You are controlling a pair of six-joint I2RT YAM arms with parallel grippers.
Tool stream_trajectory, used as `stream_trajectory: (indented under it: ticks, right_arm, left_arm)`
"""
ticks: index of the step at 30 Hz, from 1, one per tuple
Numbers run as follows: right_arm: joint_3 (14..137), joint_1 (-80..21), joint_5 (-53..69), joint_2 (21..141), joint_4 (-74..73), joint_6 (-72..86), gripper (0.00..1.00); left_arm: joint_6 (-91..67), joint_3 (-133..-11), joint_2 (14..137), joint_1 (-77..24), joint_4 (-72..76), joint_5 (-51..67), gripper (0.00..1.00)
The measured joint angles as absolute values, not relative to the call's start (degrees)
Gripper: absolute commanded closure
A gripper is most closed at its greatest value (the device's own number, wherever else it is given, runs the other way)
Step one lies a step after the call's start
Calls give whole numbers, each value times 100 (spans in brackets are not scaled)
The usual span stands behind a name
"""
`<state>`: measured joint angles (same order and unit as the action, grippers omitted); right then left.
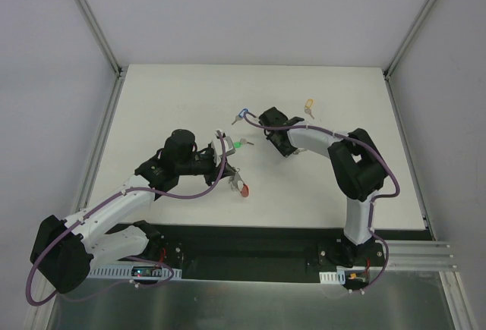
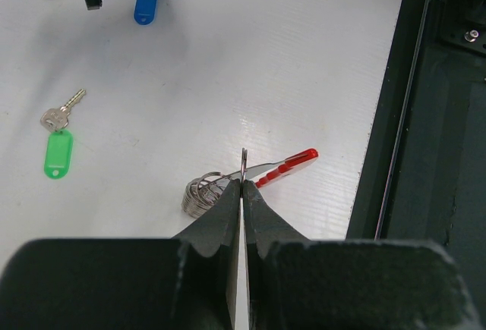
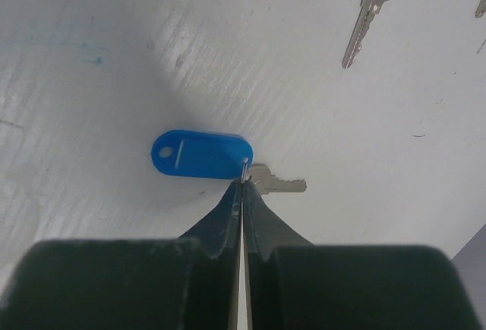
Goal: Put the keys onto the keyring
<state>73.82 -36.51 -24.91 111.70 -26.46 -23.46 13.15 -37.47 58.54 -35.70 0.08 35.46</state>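
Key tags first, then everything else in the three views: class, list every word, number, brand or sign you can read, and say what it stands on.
No text can be read in any view.
Blue tag: plain face, no writing.
Green tag: looks blank.
Right arm's base: too small to show any marking.

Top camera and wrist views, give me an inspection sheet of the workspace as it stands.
Surface: white table, faintly scuffed.
Job's things: keyring and blue-tagged key gripped; green-tagged key and yellow-tagged key lying loose.
Clutter: nothing seen.
Grippers: left gripper shut on the keyring; right gripper shut on the blue-tagged key's small ring.
Cables: purple cables run along both arms.
Surroundings: grey walls, metal frame posts.
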Motion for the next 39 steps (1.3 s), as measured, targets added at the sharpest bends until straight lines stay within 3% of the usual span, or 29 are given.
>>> stream_trajectory:
  ticks: [7, 15, 28, 39]
  right_arm:
    - [7063, -3669, -2436, 10545, -2613, -2349, 99]
    - [6080, -3686, -1898, 8733, -2163, -2355, 99]
    - [3999, -3710, 410, 5688, -322, -2268, 99]
    - [3199, -3741, 2043, 4923, 917, -1802, 94]
  left_arm:
    - [1315, -3747, 5852, -3570, 8, 3546, 100]
    - [1334, -3747, 5774, -3570, -1, 3535, 100]
    - [1437, -3747, 5437, -3570, -43, 3544, 100]
    - [1520, -3747, 5376, -3570, -86, 3603, 100]
